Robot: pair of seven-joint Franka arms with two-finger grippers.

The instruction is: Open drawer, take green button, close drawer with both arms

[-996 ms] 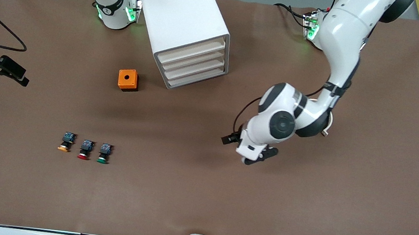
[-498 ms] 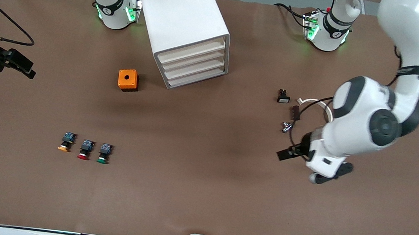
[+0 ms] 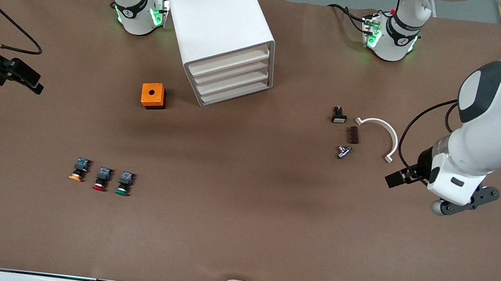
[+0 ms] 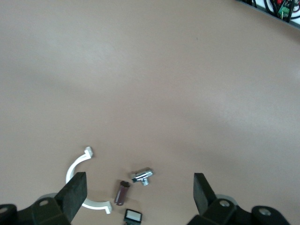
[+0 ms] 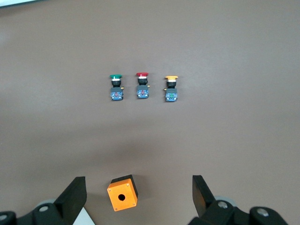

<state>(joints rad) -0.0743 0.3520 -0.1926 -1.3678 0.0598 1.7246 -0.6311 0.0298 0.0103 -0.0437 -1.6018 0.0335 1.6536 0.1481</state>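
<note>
Green-capped button [image 3: 124, 183] (cap toward camera)

An orange box [image 3: 153, 95] sits near the cabinet [image 3: 219, 33]; orange-capped [image 3: 78, 170] and red-capped [image 3: 101, 179] pushbuttons lie nearer the camera, side by side.

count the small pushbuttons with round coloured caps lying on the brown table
3, in a row on the table nearer the front camera than the orange box: orange-capped pushbutton, red-capped pushbutton, green-capped pushbutton. More may be hidden inside the white cabinet's closed drawers.
</note>
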